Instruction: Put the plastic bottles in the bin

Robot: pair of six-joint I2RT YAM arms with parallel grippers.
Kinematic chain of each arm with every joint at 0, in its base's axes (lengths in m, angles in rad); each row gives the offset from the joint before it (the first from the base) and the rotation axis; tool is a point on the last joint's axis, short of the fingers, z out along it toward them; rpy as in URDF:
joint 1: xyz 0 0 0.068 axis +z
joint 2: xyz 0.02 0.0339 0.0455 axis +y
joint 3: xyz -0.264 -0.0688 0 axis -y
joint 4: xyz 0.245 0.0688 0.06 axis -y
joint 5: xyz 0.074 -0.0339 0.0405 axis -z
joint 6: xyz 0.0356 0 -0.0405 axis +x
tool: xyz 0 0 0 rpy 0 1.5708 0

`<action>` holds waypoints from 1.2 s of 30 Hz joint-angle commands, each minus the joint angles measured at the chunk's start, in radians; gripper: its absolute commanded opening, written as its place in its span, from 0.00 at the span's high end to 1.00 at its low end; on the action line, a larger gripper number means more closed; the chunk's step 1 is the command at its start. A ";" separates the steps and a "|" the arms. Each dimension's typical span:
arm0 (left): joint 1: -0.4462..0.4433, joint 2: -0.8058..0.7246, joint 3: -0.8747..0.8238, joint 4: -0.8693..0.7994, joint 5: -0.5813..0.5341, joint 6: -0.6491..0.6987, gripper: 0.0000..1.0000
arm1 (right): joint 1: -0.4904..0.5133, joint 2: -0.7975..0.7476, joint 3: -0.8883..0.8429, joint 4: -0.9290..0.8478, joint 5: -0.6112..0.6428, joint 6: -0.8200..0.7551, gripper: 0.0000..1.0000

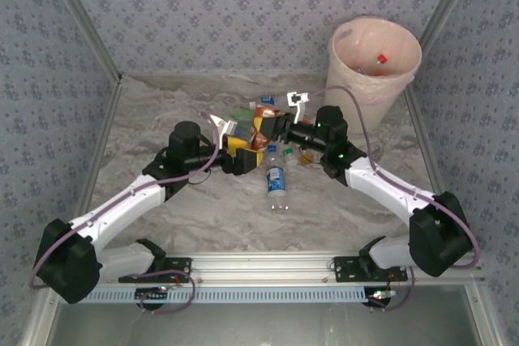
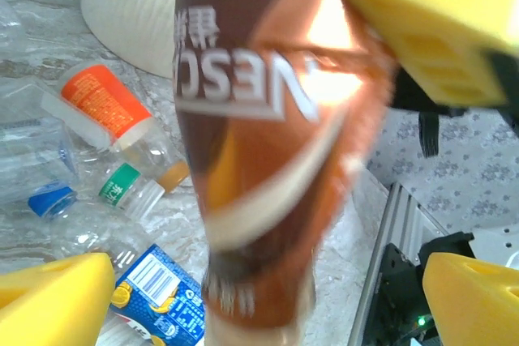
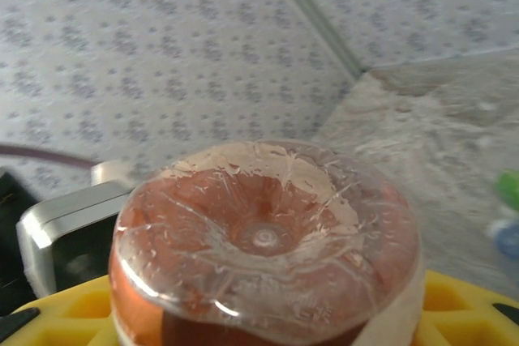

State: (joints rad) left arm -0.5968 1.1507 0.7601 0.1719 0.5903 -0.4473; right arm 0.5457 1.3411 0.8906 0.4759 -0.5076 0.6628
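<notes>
The clear, dimpled base of a brown bottle [image 3: 263, 241] sits right against the right wrist camera. Its sides are set between the yellow fingers [image 3: 466, 305] of the right end effector [image 3: 263, 326] — that end effector is closed on the bottle and holds it above the desk [image 1: 203, 216].

From the left wrist, the same bottle hangs in the middle of the view, with white lettering on its brown label. One yellow finger of the right end effector touches it at the upper right. The left end effector [image 2: 263, 305] is open: its two yellow fingers [image 2: 53, 297] stand wide on either side of the bottle, with clear gaps and no contact.

Beyond it, other plastic bottles lie on the marbled desk — an orange-labelled bottle [image 2: 105, 103] on its side, a clear bottle [image 2: 134, 188] with a green cap just beside it, and crumpled clear ones around a blue cap [image 2: 50, 200].

From above, both arms meet over the middle of the desk with the brown bottle between them. A blue-labelled bottle [image 1: 276, 180] lies alone on the near side of them.

The bin [image 1: 357, 87] stands upright in the far right corner, well apart from the held bottle. It is lined with a pale pink bag [image 1: 401, 79] and has a small red item [image 1: 381, 58] inside.
</notes>
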 commanded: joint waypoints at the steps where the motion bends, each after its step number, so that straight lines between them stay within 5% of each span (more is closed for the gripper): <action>1: -0.003 -0.064 -0.016 0.035 -0.105 0.010 0.02 | -0.057 -0.031 0.093 -0.149 0.076 -0.096 0.52; 5: -0.002 -0.066 0.010 -0.110 -0.499 -0.058 0.02 | -0.097 -0.069 0.194 -0.342 0.236 -0.259 0.52; 7: 0.002 -0.043 0.027 -0.164 -0.576 -0.126 0.02 | -0.126 -0.052 0.309 -0.462 0.334 -0.328 0.52; 13: -0.006 -0.006 -0.024 -0.144 -0.634 -0.264 0.02 | -0.264 0.016 0.565 -0.553 0.446 -0.417 0.52; 22: -0.005 0.020 -0.030 -0.256 -0.818 -0.306 0.02 | -0.409 0.126 0.647 -0.367 0.659 -0.520 0.46; 30: -0.005 -0.001 -0.078 -0.262 -0.753 -0.258 0.02 | -0.501 0.235 0.639 -0.276 0.742 -0.580 0.48; 36: -0.005 -0.031 -0.098 -0.258 -0.787 -0.238 0.02 | -0.514 0.316 0.725 -0.443 0.857 -0.655 0.47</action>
State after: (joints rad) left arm -0.5980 1.1530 0.6750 -0.0799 -0.1734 -0.7113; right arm 0.0353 1.6352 1.5558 0.0883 0.2573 0.0723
